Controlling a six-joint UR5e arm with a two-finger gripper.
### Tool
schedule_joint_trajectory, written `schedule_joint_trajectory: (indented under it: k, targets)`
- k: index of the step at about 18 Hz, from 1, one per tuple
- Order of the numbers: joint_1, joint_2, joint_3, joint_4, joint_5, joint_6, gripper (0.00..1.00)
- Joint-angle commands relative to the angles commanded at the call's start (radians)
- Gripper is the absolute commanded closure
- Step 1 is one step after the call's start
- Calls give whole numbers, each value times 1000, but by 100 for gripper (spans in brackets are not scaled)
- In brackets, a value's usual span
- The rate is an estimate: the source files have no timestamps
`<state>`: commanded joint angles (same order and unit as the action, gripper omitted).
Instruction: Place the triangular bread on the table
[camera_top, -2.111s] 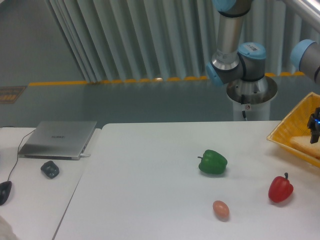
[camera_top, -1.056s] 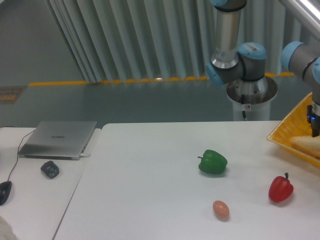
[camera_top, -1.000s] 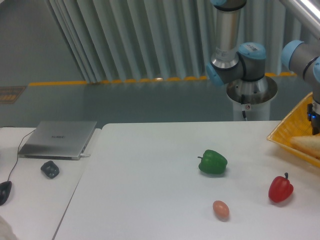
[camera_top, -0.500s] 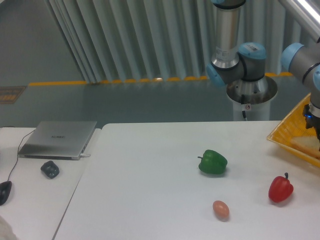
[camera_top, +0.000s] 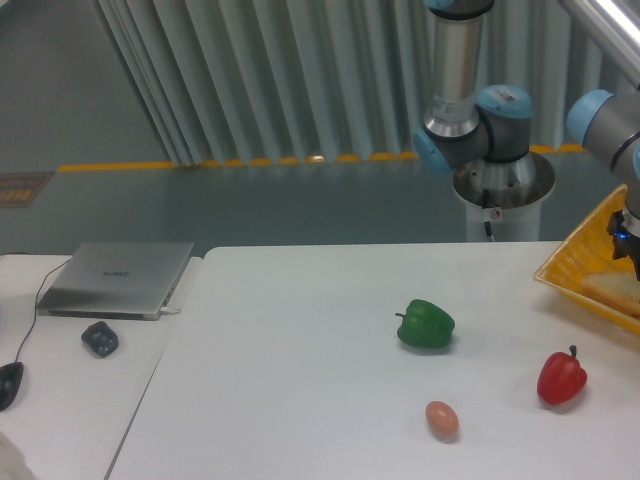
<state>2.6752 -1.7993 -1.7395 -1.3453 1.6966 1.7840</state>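
My pincer (camera_top: 634, 252) has dipped back toward the bread (camera_top: 612, 291) lying in the yellow basket (camera_top: 575, 262); cropped at the edge, I can't tell its state. The green pepper, red pepper and egg are still on the bench (camera_top: 300, 380).

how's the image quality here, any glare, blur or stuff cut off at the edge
Camera view: soft and slightly hazy overall, lit evenly from above. The green pepper, red pepper and egg cast only faint shadows on the table. No strong glare. The right edge crops the yellow basket, the triangular bread and the gripper, so its jaws cannot be read.
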Motion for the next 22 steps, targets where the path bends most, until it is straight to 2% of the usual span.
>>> schedule_joint_trajectory:
  k: [11,12,15,16,17,19,22]
  targets:
    - [0,-37,-2,6,0,-5,2]
    - [2,-37,-2,6,0,0,17]
    - [5,-35,0,6,5,9,53]
    - [5,-35,2,6,6,9,74]
    - [5,-35,3,8,6,9,84]
    - [6,-35,6,6,6,5,100]
    - [5,-35,6,6,5,-5,100]
